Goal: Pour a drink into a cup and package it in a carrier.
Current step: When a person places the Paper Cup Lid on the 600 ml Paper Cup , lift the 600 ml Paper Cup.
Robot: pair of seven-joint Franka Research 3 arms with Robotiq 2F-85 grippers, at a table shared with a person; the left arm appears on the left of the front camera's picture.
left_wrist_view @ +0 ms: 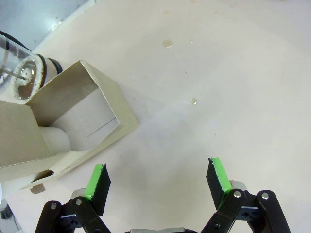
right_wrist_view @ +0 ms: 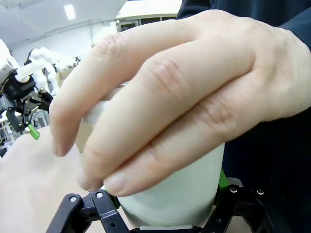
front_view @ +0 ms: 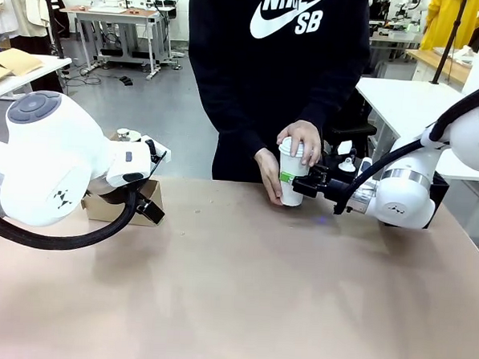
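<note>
Bench (front_view: 234, 292): tan top shared with the person standing at the far side.

Left gripper (left_wrist_view: 158, 177): jaws spread wide and empty. It hangs over bare bench just beside the carrier (left_wrist_view: 73, 121).

Carrier: brown cardboard at the robot's left end of the bench, one slot open toward the wrist camera. A glass carafe (left_wrist_view: 22, 73) stands right behind it. Its fill level can't be read.

Right gripper (front_view: 294, 181): reaches in from the right with its jaws on either side of the cup (front_view: 292, 160). In the wrist view one green pad (right_wrist_view: 222, 179) lies against the cup wall, so it reads as pinching the cup.

Cup: white paper, upright, at the far middle of the bench. One hand (front_view: 302, 138) caps its top and the other hand (front_view: 268, 174) wraps its side. Contents are hidden.

Drops (left_wrist_view: 194, 101): a few small wet spots on the bench near the carrier.

Step in hand (judged): holding the cup steady while the person presses its lid on.
- Squeeze only enough to hold it, since a paper wall buckles easily.
- Wait until both hands are clear before lifting.
- Keep the cup vertical on the way to the open slot.
- Lower it straight down, and use the left jaws to steady the carrier if it slides.
</note>
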